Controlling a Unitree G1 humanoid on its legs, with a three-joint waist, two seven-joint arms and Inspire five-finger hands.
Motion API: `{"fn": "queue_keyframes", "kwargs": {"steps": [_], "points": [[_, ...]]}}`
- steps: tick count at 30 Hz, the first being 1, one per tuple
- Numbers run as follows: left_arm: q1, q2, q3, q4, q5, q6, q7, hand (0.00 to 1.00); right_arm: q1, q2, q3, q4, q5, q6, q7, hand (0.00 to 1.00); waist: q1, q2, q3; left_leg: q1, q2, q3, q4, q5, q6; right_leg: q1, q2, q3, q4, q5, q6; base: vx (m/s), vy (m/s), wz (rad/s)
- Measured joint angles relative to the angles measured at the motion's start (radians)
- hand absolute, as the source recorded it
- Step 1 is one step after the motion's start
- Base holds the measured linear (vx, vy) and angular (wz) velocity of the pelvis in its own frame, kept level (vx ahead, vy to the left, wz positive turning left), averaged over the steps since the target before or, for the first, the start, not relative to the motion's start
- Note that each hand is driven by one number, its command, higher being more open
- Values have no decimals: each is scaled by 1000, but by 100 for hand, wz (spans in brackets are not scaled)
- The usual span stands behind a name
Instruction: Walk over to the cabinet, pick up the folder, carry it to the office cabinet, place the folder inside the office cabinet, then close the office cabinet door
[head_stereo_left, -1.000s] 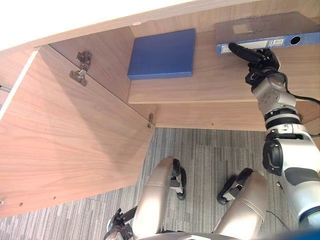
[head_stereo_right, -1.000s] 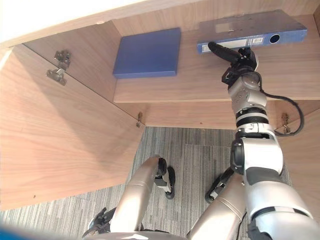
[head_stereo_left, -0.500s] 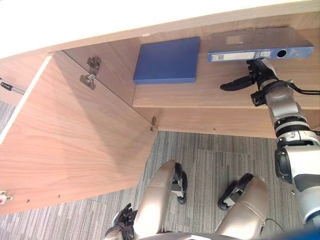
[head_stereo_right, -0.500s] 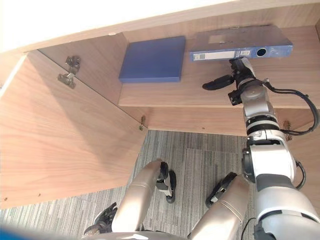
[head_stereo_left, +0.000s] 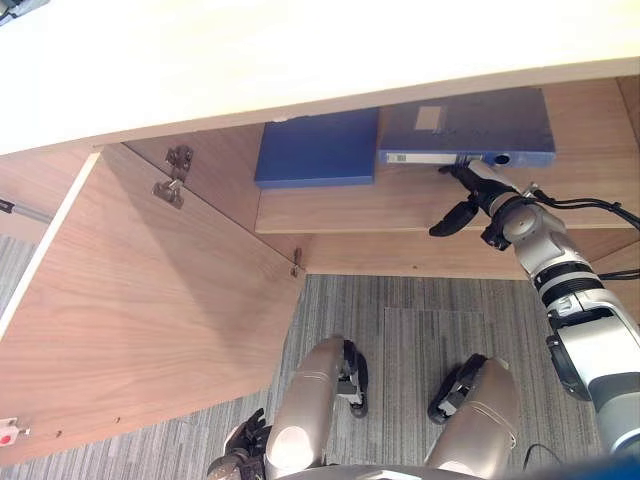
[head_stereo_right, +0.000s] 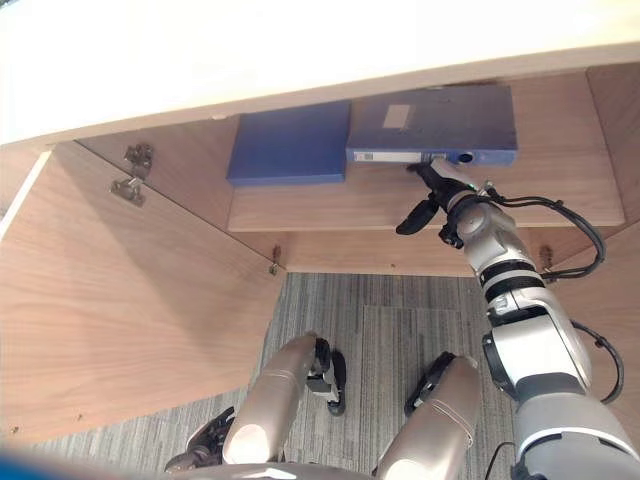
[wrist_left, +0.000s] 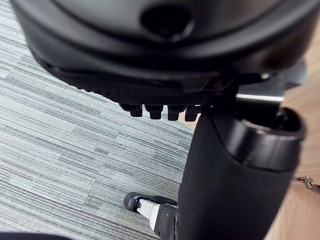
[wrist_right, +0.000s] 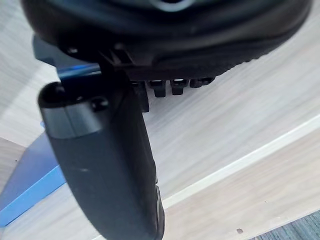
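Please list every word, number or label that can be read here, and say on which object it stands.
Spine label of the folder: print too small to read.
Pale patch on its cover: nothing legible.
No other text is visible.

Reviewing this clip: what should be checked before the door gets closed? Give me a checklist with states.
1. Folder flat on the shelf: ok.
2. Folder behind the shelf's front edge: ok.
3. Right hand open, not gripping the folder: ok.
4. Right hand withdrawn from the shelf: not ok, it is over it.
5. Door wide open on the left: ok.
6. Left hand free, hanging low: ok.
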Motion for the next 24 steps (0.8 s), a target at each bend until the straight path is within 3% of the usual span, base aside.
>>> {"fn": "queue_keyframes", "kwargs": {"steps": [11,16,18,24], "points": [[9,7,9,24,24,-5,2,100,1,2,30,4,-3,6,35,100,-7,-24,-1,62,2,21,-59,4,-2,53,14,-2,-62,20,11,65,-30,-5],[9,6,13,25,24,-12,29,100,4,11,-96,1,-50,79,-68,100,-8,-30,3,60,1,32,-59,5,0,49,11,3,-68,29,16,6,-3,0],[13,2,22,26,29,-13,49,100,4,10,-205,3,-57,111,-120,100,-19,-32,5,58,-4,33,-59,6,2,48,5,3,-68,31,18,0,-17,4],[17,0,28,32,37,-15,64,100,29,12,-282,47,-78,121,-165,100,-41,-33,5,59,-10,35,-70,9,8,45,0,5,-67,32,19,6,-28,1]]}}
